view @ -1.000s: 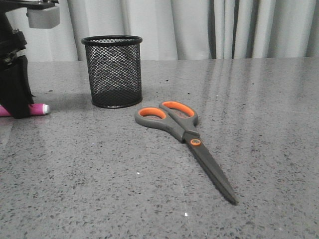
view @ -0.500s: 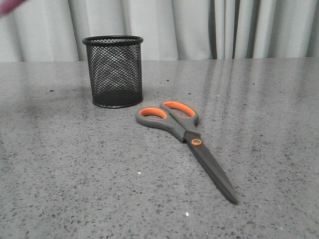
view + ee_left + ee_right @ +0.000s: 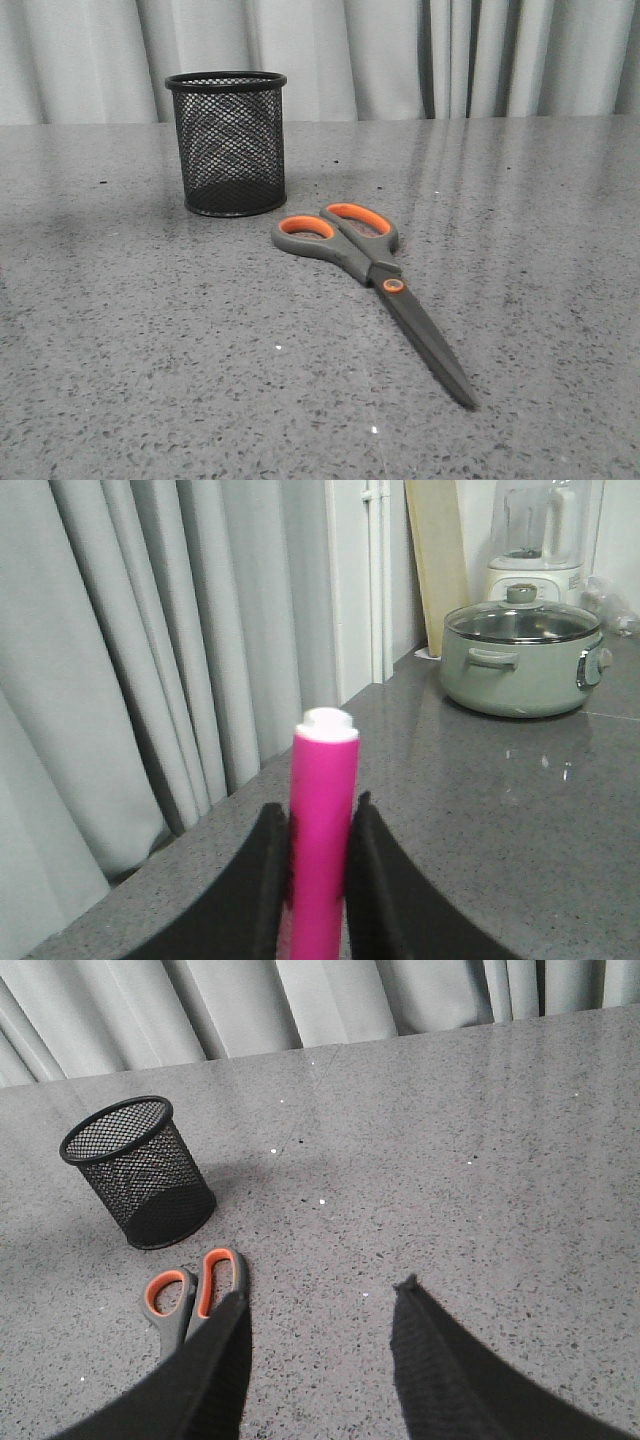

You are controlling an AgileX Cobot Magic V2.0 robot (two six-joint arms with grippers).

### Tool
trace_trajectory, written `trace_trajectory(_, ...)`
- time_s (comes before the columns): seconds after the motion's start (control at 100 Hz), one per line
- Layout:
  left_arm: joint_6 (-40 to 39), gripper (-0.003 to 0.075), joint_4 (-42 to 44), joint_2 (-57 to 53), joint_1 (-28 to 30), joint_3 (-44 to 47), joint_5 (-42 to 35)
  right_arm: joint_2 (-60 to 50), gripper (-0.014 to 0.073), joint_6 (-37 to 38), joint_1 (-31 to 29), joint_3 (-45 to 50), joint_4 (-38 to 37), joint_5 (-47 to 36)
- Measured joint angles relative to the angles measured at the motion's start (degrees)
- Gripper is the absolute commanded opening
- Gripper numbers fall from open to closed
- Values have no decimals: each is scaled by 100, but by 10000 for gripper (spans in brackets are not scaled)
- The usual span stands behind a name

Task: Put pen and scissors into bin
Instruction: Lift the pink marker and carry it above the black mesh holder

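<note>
The pink pen (image 3: pixel 324 840) with its white end stands clamped between my left gripper's (image 3: pixel 320 820) two black fingers, raised off the table; neither shows in the front view. The black mesh bin (image 3: pixel 228 142) stands upright at the table's back left, also seen as the bin (image 3: pixel 138 1170) in the right wrist view. The scissors (image 3: pixel 375 285) lie flat to its right front, orange-lined handles toward the bin, blades pointing to the front. My right gripper (image 3: pixel 322 1295) hangs open above the table, well away from the scissors, holding nothing.
A grey speckled table (image 3: pixel 520 220) with pale curtains (image 3: pixel 400 55) behind it. In the left wrist view a green cooking pot (image 3: pixel 522 660) and a blender (image 3: pixel 533 540) stand on a counter.
The left arm and the pink pen, low at the table's left a second ago, rose out of the front view. The bin and scissors have not moved.
</note>
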Motion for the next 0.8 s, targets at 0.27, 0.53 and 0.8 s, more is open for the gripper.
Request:
trace_trajectory(0.27,853,-19,-786,966,0,135,693,0,297,0,0,0,0,0)
trace_trajectory(0.53,888,-19,-770,1539,0,135,742,0,297,0,0,0,0,161)
trace_trajectory(0.8,901,-16,-549,1892,0,135,731,0,297,0,0,0,0,237)
